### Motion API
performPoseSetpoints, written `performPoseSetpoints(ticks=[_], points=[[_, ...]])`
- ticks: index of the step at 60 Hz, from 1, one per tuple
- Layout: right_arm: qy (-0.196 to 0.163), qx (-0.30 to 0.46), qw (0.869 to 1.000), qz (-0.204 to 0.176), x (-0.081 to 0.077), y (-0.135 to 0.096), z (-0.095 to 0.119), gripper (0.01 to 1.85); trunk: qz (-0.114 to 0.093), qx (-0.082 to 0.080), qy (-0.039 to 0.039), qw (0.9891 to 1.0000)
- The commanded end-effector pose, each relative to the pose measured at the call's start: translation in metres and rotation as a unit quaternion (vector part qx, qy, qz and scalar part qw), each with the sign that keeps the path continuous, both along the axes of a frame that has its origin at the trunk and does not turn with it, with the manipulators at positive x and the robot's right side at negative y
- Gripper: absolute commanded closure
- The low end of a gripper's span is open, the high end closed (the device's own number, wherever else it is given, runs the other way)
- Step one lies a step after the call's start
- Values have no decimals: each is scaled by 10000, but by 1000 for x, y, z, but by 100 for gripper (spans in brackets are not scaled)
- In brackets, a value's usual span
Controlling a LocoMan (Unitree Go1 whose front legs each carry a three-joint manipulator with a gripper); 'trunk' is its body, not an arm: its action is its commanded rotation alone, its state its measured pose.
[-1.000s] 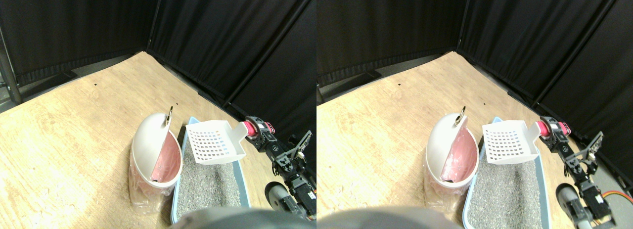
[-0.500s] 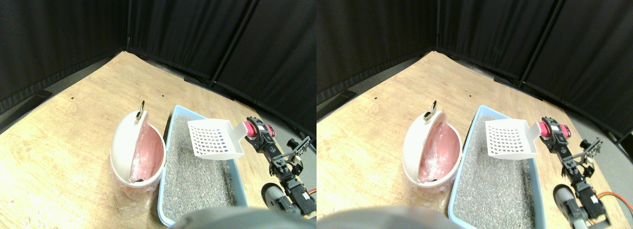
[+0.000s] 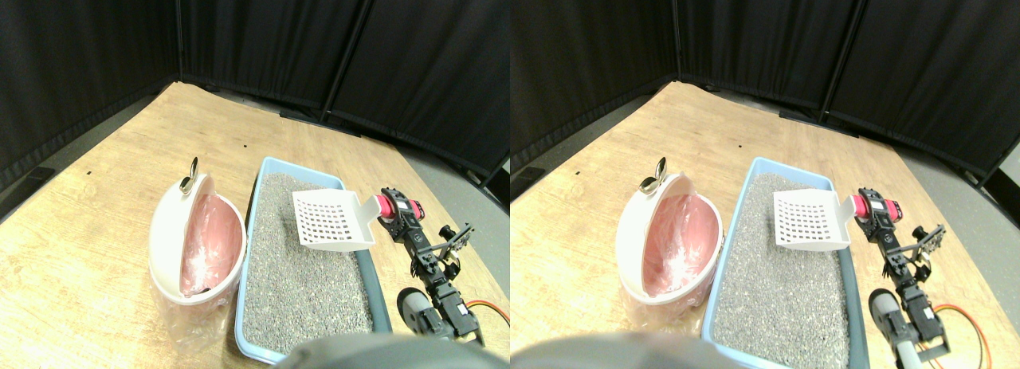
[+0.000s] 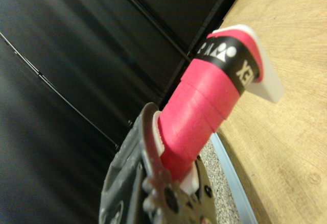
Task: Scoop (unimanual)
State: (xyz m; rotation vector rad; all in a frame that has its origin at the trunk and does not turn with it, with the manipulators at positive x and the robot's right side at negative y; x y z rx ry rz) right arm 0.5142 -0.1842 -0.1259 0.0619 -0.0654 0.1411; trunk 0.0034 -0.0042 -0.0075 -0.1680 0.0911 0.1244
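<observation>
A white slotted scoop (image 3: 331, 220) hangs level in the air over the right side of a light-blue litter box (image 3: 249, 217) filled with grey litter (image 3: 303, 281). I see nothing lying in the scoop. Its pink-taped handle (image 3: 386, 206) runs into my right gripper (image 3: 394, 212), which is shut on it. In the wrist view the same pink handle (image 4: 204, 106) fills the middle, coming out of the dark jaw frame, with the box's blue rim (image 4: 232, 175) behind it.
A white bin (image 3: 169, 225) with a pink liner (image 3: 209, 241) and tilted-open lid stands against the box's left side, a metal ring (image 3: 191, 178) on its top. Black curtains (image 3: 263, 42) close off the wooden floor. An orange cable (image 3: 486, 307) lies by my arm.
The whole picture has shifted, so the camera has moved. The scoop stays in my gripper and now hangs farther from the bin, over the box's right side.
</observation>
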Motion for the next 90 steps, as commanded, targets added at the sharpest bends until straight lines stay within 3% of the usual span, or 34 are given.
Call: performPoseSetpoints(ticks=[1, 6, 38, 57, 62, 71, 90], points=[[-247, 255, 9994, -16, 2, 2, 4, 180, -35, -27, -111, 9999], [-22, 294, 9991, -293, 1, -3, -2, 180, -72, -9, -89, 9999], [459, 300, 9978, -365, 4, -30, -22, 180, -140, -33, -38, 9999], [969, 167, 9933, -599, 5, -37, -39, 180, -24, -133, -3, 9999], [1083, 172, 9928, -489, 4, -34, -46, 180, -1, -150, 11, 9999], [1118, 67, 9924, -507, 4, -33, -54, 180, 41, -169, 22, 9998], [1601, -124, 9845, -704, 4, -35, -62, 180, 93, -205, 26, 9997]])
